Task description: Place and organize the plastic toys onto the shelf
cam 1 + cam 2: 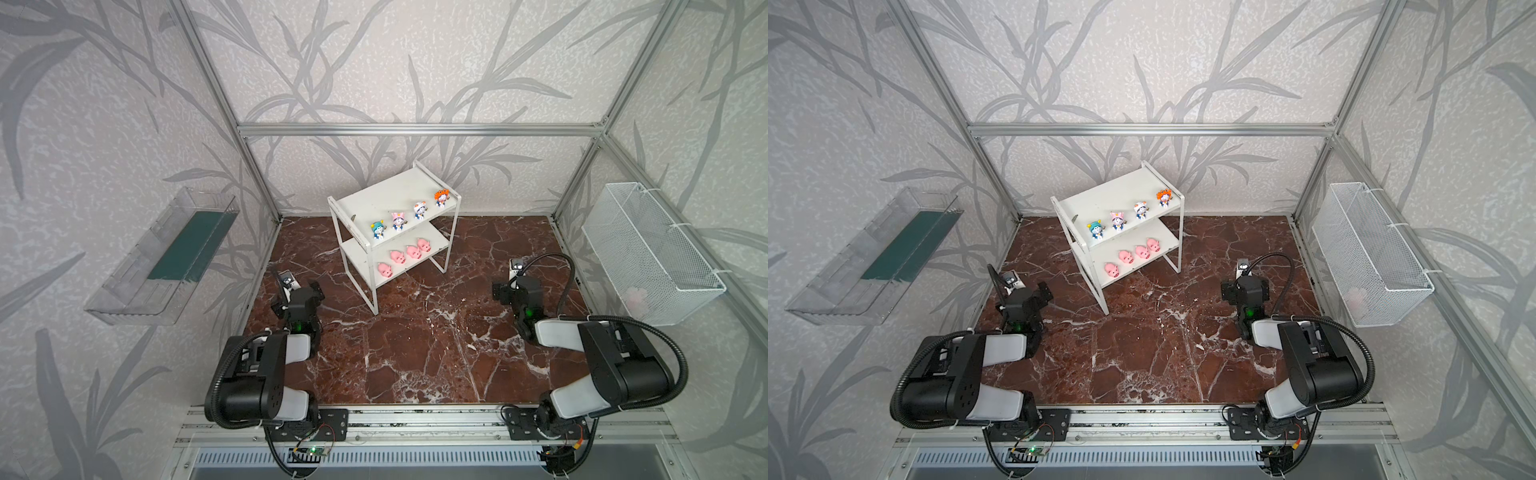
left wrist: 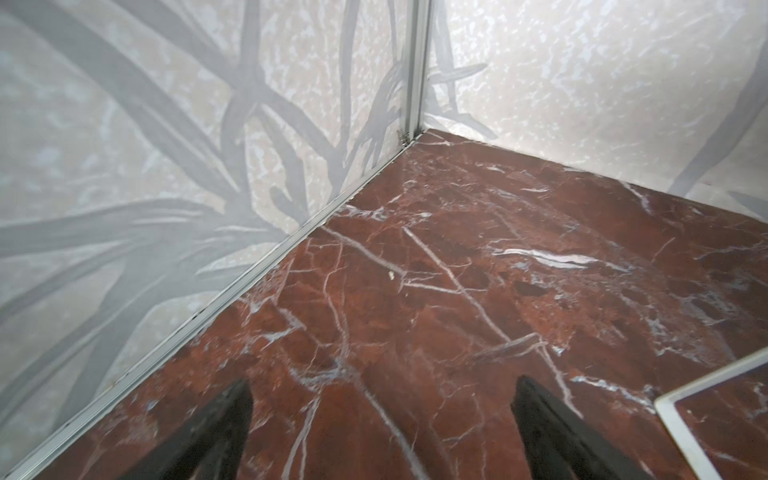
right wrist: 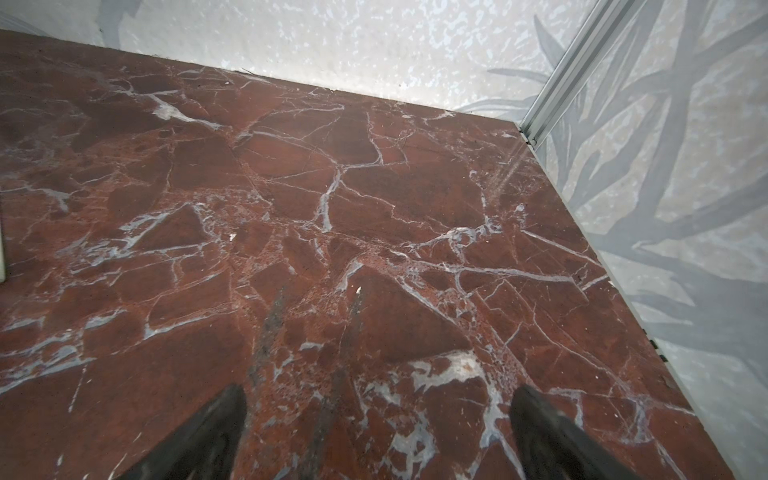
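The white two-tier shelf (image 1: pixel 386 195) (image 1: pixel 1113 195) stands at the back middle of the table in both top views. On its upper board, several blue-and-white figurines stand in a row, from the teal-hatted one (image 1: pixel 378 230) to the orange-hatted one (image 1: pixel 441 198). Several pink pigs (image 1: pixel 397 257) (image 1: pixel 1125 256) line the lower board. My left gripper (image 1: pixel 301 291) (image 2: pixel 384 382) hovers left of the shelf, open and empty over bare marble. My right gripper (image 1: pixel 513 286) (image 3: pixel 379 388) hovers right of the shelf, also open and empty. A white shelf foot (image 2: pixel 706 378) shows in the left wrist view.
A clear tray with a dark green panel (image 1: pixel 166 257) hangs on the left wall. A white wire-mesh basket (image 1: pixel 648 253) hangs on the right wall with a pale pink lump (image 1: pixel 636 297) inside. The red-brown marble table (image 1: pixel 415 353) is bounded by aluminium frame posts and walls.
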Controlling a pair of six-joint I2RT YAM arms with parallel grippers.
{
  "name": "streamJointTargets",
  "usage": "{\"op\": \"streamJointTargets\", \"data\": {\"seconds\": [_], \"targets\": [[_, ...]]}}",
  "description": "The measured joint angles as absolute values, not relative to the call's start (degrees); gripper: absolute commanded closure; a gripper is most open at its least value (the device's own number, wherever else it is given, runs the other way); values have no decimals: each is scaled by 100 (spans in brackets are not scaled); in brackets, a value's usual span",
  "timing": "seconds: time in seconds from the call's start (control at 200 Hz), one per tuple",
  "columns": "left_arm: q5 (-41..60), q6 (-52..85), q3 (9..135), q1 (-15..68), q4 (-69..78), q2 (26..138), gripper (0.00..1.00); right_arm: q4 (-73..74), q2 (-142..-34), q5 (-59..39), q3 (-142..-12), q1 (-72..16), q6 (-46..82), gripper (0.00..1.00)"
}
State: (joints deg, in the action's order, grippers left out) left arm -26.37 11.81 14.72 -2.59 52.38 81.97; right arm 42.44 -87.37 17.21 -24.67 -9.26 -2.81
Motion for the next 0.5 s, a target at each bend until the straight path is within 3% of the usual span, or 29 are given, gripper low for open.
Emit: {"op": "streamJointTargets", "data": {"seconds": [0.25, 0.5], "targets": [[-2471, 1083, 1330, -231, 5957, 8265, 1, 4261, -8735, 1688, -2467, -926, -281, 1], [-1839, 598, 1068, 3, 7126, 9161, 1, 4558, -8674, 1688, -2279, -926, -279, 1]]}}
